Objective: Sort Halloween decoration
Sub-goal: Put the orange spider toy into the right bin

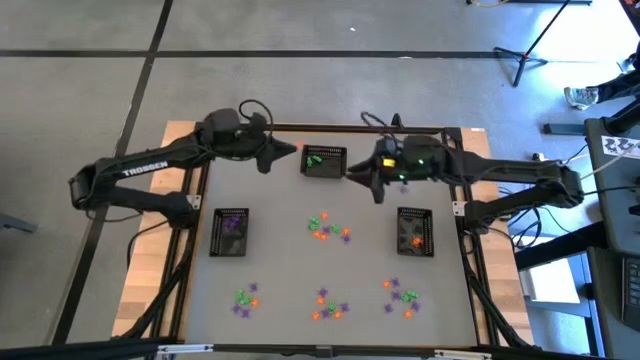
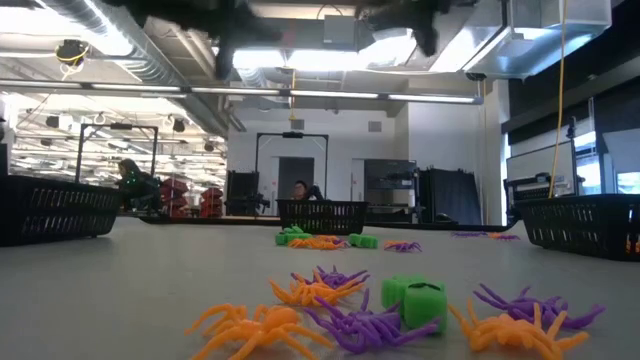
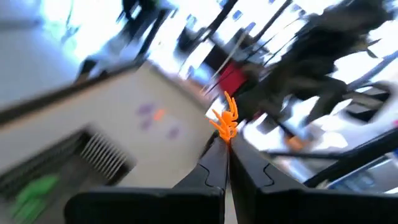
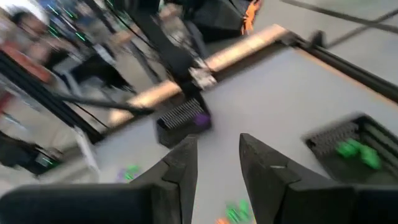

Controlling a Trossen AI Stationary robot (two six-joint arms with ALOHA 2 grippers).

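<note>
A grey table (image 1: 280,260) framed in pale wood stands on a concrete floor, with a workshop room beyond it. Two dark arms reach in over its left and right edges. The left gripper (image 3: 225,144) hangs just left of the far basket (image 1: 324,161), which holds green pieces; its fingers are pressed together on an orange spider (image 3: 225,118) that sticks up past the tips. The right gripper (image 4: 217,152) hovers just right of that same basket, fingers apart with nothing between them. Nearer than both grippers sit the left basket (image 1: 230,232) with purple pieces and the right basket (image 1: 415,231) with orange ones. Loose Halloween decoration (image 1: 327,227) lies in small clusters between and in front of these.
</note>
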